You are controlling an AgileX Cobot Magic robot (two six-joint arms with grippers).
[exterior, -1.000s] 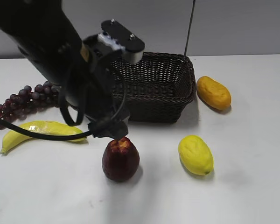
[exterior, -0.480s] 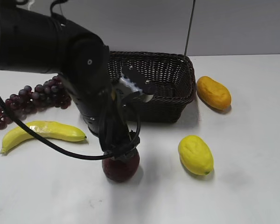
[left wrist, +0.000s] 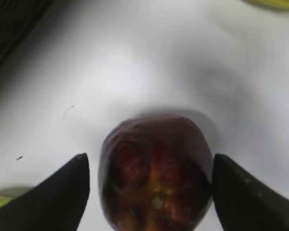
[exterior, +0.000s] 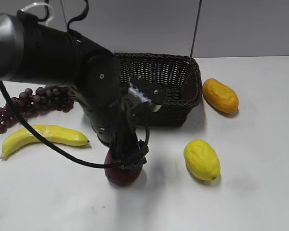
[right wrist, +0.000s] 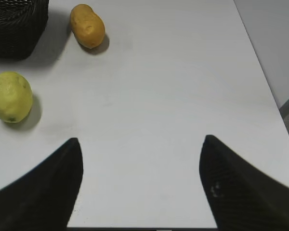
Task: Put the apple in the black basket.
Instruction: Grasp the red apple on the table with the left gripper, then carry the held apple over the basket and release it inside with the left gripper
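White tabletop (exterior: 260, 183) | left pincer (left wrist: 151, 190) wide around glossy lumpy apple (left wrist: 156, 175) | right pincer (right wrist: 139, 185) wide, empty

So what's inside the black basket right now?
The black basket shows only bare weave where its interior is visible. The left arm covers its left part, so that part can't be checked. The apple sits outside it.

apple (exterior: 121, 174) before black basket (exterior: 168, 91), lemon (exterior: 202, 159) right of apple
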